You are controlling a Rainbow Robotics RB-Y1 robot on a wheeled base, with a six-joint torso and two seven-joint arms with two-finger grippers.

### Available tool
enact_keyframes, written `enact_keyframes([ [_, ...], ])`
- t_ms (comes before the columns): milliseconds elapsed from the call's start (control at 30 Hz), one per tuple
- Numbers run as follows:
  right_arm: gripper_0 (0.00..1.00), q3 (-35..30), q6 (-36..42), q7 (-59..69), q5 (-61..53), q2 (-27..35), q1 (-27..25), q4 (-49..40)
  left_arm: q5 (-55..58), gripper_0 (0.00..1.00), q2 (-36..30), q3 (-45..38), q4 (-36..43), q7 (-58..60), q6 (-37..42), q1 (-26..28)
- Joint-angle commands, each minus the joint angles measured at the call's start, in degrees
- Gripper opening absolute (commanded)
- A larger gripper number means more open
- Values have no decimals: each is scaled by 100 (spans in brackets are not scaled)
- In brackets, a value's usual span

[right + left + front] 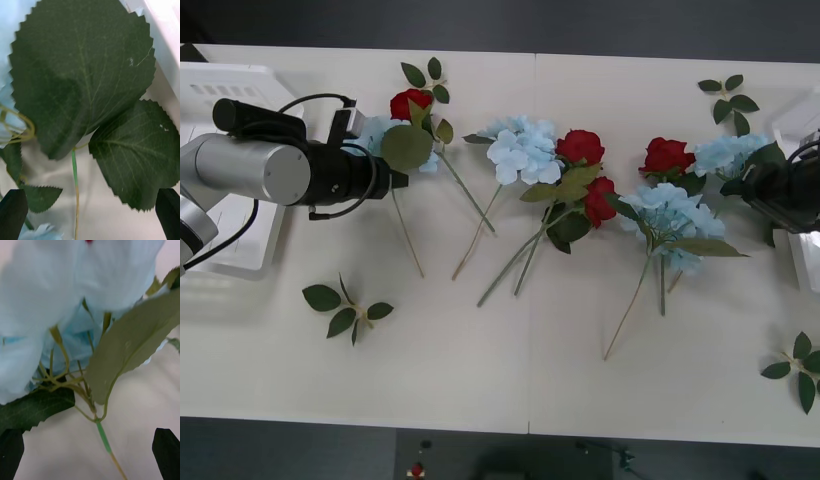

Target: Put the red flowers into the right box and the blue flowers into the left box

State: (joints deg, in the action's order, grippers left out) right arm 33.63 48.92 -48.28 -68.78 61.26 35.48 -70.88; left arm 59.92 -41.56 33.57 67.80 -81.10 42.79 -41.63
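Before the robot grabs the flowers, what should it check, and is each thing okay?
1. Left pincer open, blue flower stem between its fingers: ok.
2. Right pincer open over a leafy stem: ok.
3. What bloom is on that stem: a blue flower.
4. Left box in reach behind the left arm: ok.
5. Right box at the table's right edge: ok.
6. Flowers in the boxes: not ok, red flowers lie on the table.
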Motion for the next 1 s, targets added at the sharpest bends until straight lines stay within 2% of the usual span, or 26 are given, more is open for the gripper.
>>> enact_keyframes([
  [33, 100, -137, -172, 90, 120, -317, 363, 488, -569, 100, 113, -298, 286, 991, 494, -65],
  [467, 100, -137, -374, -50, 594, -1072, 732, 1525, -2855, 100, 754, -342, 814, 2318, 1469, -109],
  [733, 100, -120, -374, -129, 867, -1239, 759, 1692, -3259, 100, 1000, -342, 506, 2265, 1434, -109],
  [900, 99, -120, -374, -200, 1078, -1354, 768, 1753, -3470, 92, 1141, -334, 286, 2160, 1425, -109],
  [967, 99, -111, -374, -226, 1148, -1380, 759, 1753, -3496, 85, 1176, -342, 181, 2116, 1399, -109],
  [1000, 99, -102, -374, -244, 1183, -1389, 768, 1753, -3514, 77, 1194, -342, 155, 2107, 1381, -109],
])
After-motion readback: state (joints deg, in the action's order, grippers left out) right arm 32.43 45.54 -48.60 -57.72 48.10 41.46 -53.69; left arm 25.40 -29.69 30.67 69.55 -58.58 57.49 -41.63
